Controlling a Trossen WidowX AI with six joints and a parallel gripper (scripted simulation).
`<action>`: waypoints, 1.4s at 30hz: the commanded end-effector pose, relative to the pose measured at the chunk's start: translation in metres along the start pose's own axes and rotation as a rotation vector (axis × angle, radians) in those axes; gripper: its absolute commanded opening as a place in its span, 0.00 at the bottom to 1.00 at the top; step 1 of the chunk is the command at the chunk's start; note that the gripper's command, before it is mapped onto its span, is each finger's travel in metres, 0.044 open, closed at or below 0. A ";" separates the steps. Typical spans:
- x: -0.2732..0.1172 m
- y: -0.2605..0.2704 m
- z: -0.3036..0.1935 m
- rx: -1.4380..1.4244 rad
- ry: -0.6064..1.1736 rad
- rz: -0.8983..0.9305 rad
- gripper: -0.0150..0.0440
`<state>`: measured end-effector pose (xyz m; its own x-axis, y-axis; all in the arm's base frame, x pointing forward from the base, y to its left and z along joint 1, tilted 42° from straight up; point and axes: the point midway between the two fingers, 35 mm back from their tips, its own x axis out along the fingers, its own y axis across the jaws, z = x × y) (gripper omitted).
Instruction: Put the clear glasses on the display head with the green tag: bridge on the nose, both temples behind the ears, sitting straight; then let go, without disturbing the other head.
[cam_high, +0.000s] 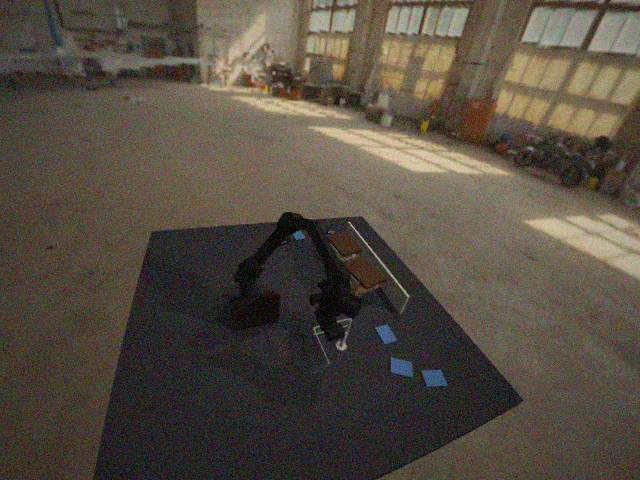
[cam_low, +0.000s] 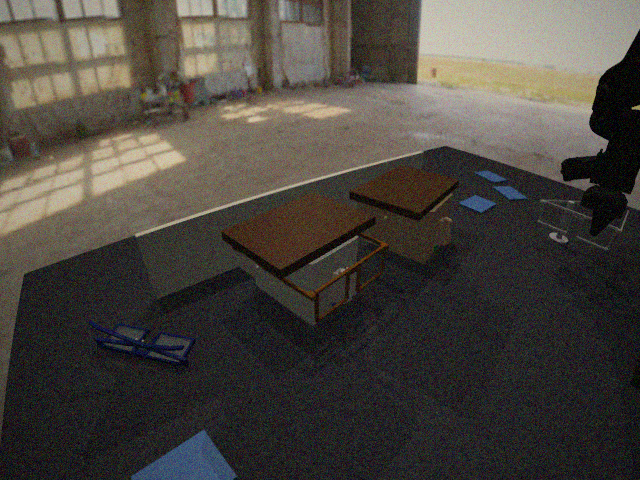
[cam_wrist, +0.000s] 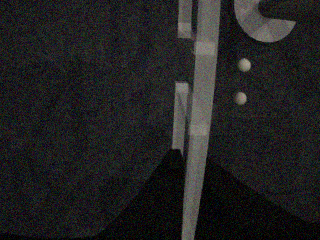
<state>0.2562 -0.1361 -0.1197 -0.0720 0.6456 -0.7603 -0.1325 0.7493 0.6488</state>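
In the top view, with the jaws as the clock's centre, the black arm (cam_high: 324, 250) (cam_low: 615, 113) reaches over from its base near 10 o'clock. The jaws are clamped on the clear glasses (cam_high: 323, 348) (cam_low: 619, 230) (cam_wrist: 202, 90), which are off both heads, around a small white stand (cam_high: 340, 345) (cam_low: 558, 237) (cam_wrist: 250, 22); whether they touch it I cannot tell. The wrist view shows 2 pale beads (cam_wrist: 242, 81) at about 2 o'clock.

2 heads with flat brown tops stand at 1 o'clock on the dark tabletop (cam_high: 206, 387) (cam_low: 413, 387). The nearer head (cam_high: 365, 272) (cam_low: 403, 232) has a pale nose and no glasses; a green tag is too dim to confirm. The farther head (cam_high: 343, 244) (cam_low: 287, 287) wears orange-brown glasses (cam_low: 351, 269). A long panel (cam_high: 379, 259) (cam_low: 196, 258) runs behind them. Blue glasses (cam_high: 330, 228) (cam_low: 142, 343) lie at 12 o'clock. 3 blue squares (cam_high: 401, 366) (cam_low: 477, 203) lie between 3 and 4 o'clock, another (cam_high: 298, 235) (cam_low: 188, 459) near 11
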 end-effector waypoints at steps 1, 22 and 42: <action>-0.001 0.002 -0.001 -0.001 -0.003 -0.001 0.25; -0.001 0.009 -0.009 -0.001 -0.002 -0.001 0.25; -0.001 0.014 -0.019 0.000 -0.002 0.000 0.25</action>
<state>0.2388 -0.1289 -0.1117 -0.0664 0.6488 -0.7581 -0.1275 0.7480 0.6513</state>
